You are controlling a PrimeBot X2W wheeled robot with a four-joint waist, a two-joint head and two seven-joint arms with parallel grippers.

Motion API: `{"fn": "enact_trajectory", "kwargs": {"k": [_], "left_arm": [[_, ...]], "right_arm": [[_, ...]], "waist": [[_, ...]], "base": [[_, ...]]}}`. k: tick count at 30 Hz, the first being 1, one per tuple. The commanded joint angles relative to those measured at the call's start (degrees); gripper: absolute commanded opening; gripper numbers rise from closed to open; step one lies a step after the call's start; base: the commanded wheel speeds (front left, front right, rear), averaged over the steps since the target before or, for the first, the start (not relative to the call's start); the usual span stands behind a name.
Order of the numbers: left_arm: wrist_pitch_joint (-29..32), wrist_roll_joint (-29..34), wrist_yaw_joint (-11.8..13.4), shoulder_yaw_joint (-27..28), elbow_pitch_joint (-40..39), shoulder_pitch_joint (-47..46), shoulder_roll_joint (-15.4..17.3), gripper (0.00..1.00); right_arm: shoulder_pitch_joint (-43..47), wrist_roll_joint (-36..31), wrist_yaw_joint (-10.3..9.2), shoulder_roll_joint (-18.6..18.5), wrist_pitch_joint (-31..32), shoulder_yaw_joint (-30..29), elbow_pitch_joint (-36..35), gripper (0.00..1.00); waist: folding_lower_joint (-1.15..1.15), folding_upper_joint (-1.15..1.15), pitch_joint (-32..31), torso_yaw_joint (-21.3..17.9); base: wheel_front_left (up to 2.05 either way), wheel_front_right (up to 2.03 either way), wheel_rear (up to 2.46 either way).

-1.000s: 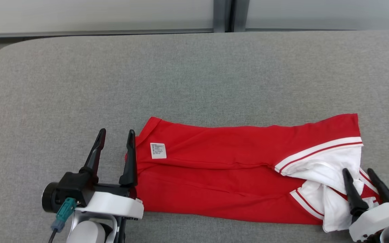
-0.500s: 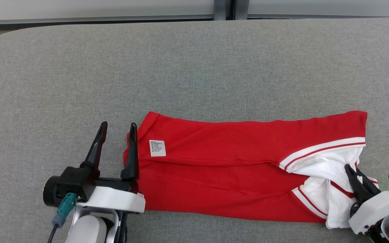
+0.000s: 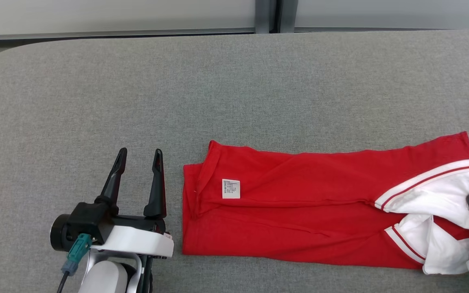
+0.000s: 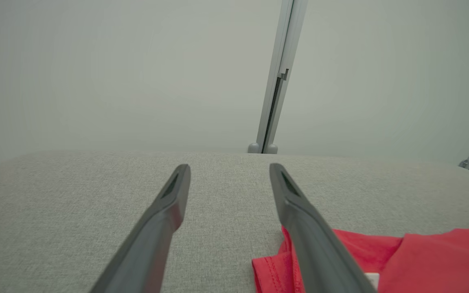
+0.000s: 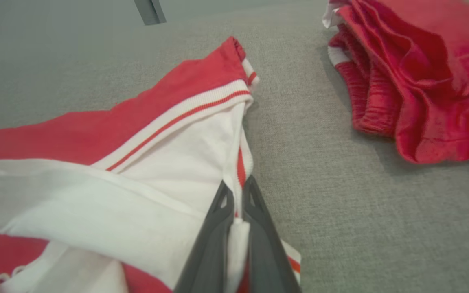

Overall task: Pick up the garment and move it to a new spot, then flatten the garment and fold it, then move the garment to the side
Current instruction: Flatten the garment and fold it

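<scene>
garment (image 3: 299, 211) lies lengthwise left-right, its white, perhaps collar, end rightward.

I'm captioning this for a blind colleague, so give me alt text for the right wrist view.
The right gripper is shut on the white edge of a red garment with striped trim, lying on a grey surface. A separate pile of red cloth lies at upper right.

- Left gripper (image 3: 140, 154) rested low at the lower left of the head view, fingers pointing up, jaws spread wide, nothing between them.
- Right gripper (image 5: 237, 188) sat at the far right, jaws pinched together on a white fold of the garment (image 3: 299, 211).
</scene>
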Motion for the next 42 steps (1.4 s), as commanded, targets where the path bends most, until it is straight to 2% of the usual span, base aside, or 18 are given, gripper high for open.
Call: {"fn": "enact_trajectory", "kwargs": {"k": [1,5,12,15,18,21,26,30,35,36,37,38,42], "left_arm": [[-0.25,0.54,-0.39,0.38,0.19,0.20,0.16,1.00],[-0.25,0.70,-0.64,0.61,0.36,0.90,0.10,1.00],[-0.25,0.74,-1.08,0.60,0.41,1.25,-0.03,1.00],[-0.25,0.62,-1.21,0.38,0.54,0.81,-0.05,1.00],[-0.25,0.26,-1.38,0.05,0.70,0.22,-0.10,1.00],[-0.25,-0.12,-1.65,-0.42,0.88,-0.20,-0.11,1.00],[-0.25,-1.01,-1.34,-1.28,0.97,-1.11,-0.14,1.00],[-0.25,-2.09,-0.80,-2.69,0.98,-1.87,-0.16,1.00],[-0.25,-2.90,-0.11,-3.90,1.15,-2.96,-0.17,1.00],[-0.25,-3.03,-0.02,-4.04,1.27,-2.95,-0.15,1.00],[-0.25,-3.12,0.17,-4.23,1.39,-3.02,-0.15,1.00],[-0.25,-3.26,0.31,-4.37,1.46,-3.19,-0.16,1.00],[-0.25,-2.73,0.63,-4.34,1.90,-3.66,-0.16,1.00]], "right_arm": [[0.15,0.25,-0.14,-0.28,-0.16,-0.53,-1.31,0.00],[0.77,-1.36,-0.13,0.63,1.98,-1.20,-7.39,0.00],[2.51,-6.69,-0.10,6.07,11.42,-1.06,-26.22,0.00],[1.09,-7.98,-0.08,9.53,14.74,2.25,-32.22,0.00],[-0.98,-8.64,-0.08,12.98,16.87,7.61,-34.91,0.00],[-3.88,-8.79,-0.08,16.22,17.51,13.62,-34.19,0.00],[-9.01,-8.77,-0.08,20.46,16.61,22.80,-27.86,0.00],[-12.18,-7.82,-0.08,23.08,14.14,26.81,-20.76,0.00],[-16.00,-6.67,-0.08,24.39,11.14,30.20,-12.59,0.00],[-16.60,-6.35,-0.08,24.46,10.82,30.96,-11.03,0.10],[-17.29,-5.88,-0.08,24.56,10.09,31.77,-9.97,0.41],[-18.23,-5.71,-0.08,24.70,9.27,32.68,-9.22,1.00],[-20.43,-3.78,-0.08,24.83,4.37,35.01,-8.32,1.00]], "waist": [[0.00,0.00,-0.51,-0.29],[0.00,0.00,-1.87,-0.94],[0.00,0.00,-3.53,-1.77],[0.00,0.00,-3.61,-1.66],[0.00,0.00,-3.48,-1.01],[0.00,0.00,-3.06,0.03],[0.00,0.00,-1.95,1.82],[0.00,0.00,-0.99,3.62],[0.00,0.00,0.30,4.89],[0.00,0.00,0.44,4.98],[0.00,0.00,0.59,5.07],[0.00,0.00,0.73,5.13],[0.00,0.00,0.92,4.91]], "base": [[0.00,0.00,0.00],[0.00,0.00,0.00],[0.00,0.00,0.00],[0.00,0.00,0.00],[0.00,0.00,0.00],[0.00,0.00,0.00],[0.00,0.00,0.00],[0.00,0.00,0.00],[0.00,0.00,0.00],[0.00,0.00,0.00],[0.00,0.00,0.00],[0.00,0.00,0.00],[0.00,0.00,0.00]]}}
